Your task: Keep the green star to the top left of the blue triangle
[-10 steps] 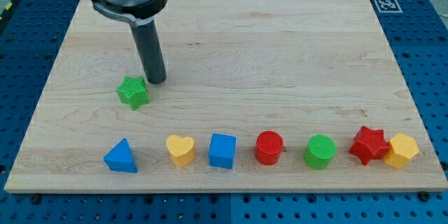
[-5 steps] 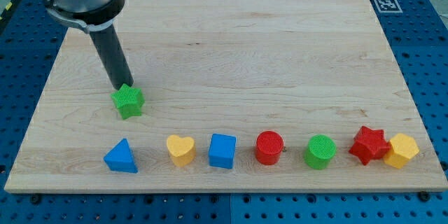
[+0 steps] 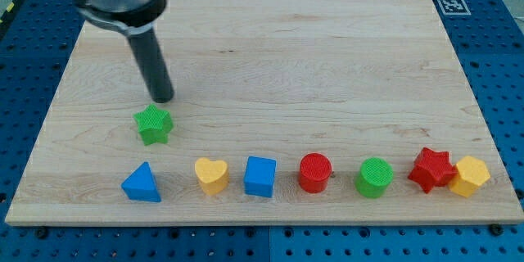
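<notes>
The green star (image 3: 153,124) lies on the wooden board (image 3: 327,65) at the view's left. The blue triangle (image 3: 142,182) sits below it, near the board's bottom edge; the star is directly above it, a touch to the right. My tip (image 3: 163,98) stands just above the star and slightly to its right, a small gap apart from it.
A row of blocks runs along the board's bottom: yellow heart (image 3: 212,175), blue cube (image 3: 260,176), red cylinder (image 3: 314,172), green cylinder (image 3: 375,177), red star (image 3: 431,169), yellow hexagon (image 3: 469,175). A marker tag (image 3: 449,5) sits at the top right corner.
My tip swung left over the star's top, then back right and off it. The green star slid slightly down and left. The other blocks stayed put.
</notes>
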`<state>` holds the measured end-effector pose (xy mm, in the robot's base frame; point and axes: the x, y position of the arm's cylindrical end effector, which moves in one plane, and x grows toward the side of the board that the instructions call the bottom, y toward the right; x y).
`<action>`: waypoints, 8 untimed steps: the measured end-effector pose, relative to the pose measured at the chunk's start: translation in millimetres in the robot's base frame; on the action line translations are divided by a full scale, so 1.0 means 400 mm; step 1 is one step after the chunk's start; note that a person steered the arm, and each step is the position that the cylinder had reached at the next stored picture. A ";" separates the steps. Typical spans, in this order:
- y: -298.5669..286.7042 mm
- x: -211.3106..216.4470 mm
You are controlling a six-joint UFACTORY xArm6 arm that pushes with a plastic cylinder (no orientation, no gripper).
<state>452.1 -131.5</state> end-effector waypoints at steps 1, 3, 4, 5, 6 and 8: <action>0.067 0.026; 0.093 0.028; 0.095 0.029; 0.083 0.068; 0.037 0.088; -0.016 0.093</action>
